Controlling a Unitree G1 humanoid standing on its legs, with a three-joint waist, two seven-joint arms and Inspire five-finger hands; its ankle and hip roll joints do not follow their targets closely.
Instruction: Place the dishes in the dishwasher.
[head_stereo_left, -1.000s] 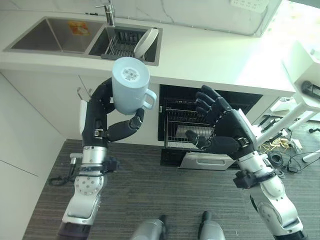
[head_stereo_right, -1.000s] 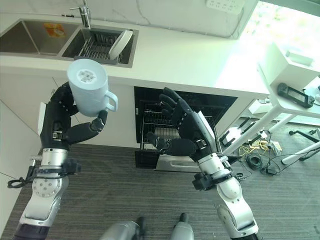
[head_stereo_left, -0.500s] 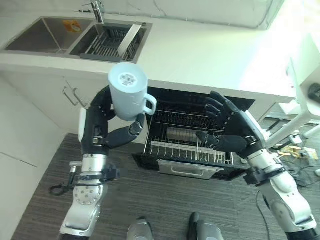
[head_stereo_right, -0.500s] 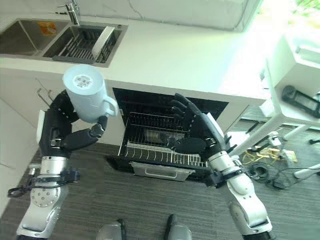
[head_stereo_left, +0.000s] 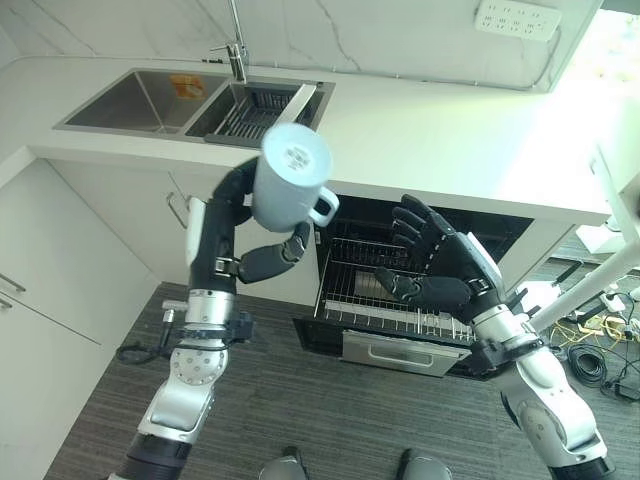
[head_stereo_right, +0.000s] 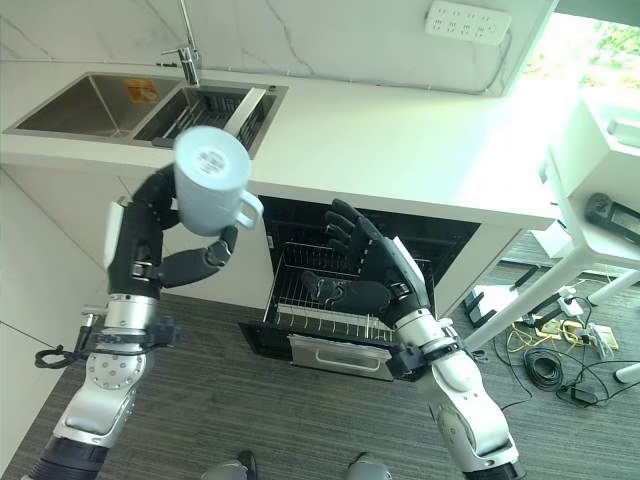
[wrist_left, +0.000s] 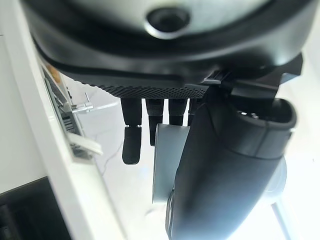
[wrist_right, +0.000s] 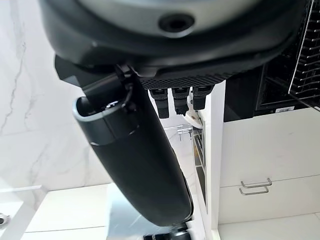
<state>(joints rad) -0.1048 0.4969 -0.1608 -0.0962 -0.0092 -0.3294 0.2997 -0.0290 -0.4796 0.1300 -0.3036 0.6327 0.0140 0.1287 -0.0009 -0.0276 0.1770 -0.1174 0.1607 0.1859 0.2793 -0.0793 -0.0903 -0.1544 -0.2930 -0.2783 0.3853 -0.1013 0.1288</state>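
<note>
Mug (head_stereo_left: 291, 188), pale blue, held upside down in the left hand (head_stereo_left: 262, 262), its flat base facing up and its handle pointing toward 3 o'clock; fingers wrap the body from behind and the thumb presses up from below near the handle. In the left wrist view the mug's pale wall (wrist_left: 167, 160) sits between thumb and fingers. Mug is raised in front of the surface (head_stereo_left: 450, 130) edge, at about 9 o'clock from the dishwasher (head_stereo_left: 420, 290) opening and right beside it. Dishwasher sits under the surface, with its wire rack (head_stereo_left: 400, 310) pulled partway out over the grey wood-pattern floor (head_stereo_left: 330, 400). Right hand (head_stereo_left: 440, 270) hovers just in front of the rack, palm turned toward the mug, fingers spread wide and slightly bent, thumb pointing toward 9 o'clock, holding nothing. At 11 o'clock on the surface, a double sink (head_stereo_left: 195, 100) with a tap (head_stereo_left: 237, 45) behind it; the right basin holds a dark drying rack (head_stereo_left: 250, 110) with a white plate (head_stereo_left: 297, 103) leaning on edge in it. White power strip (head_stereo_left: 517, 18) on the marble wall at 1 o'clock. White cabinet doors (head_stereo_left: 60, 270) at 8 o'clock.
</note>
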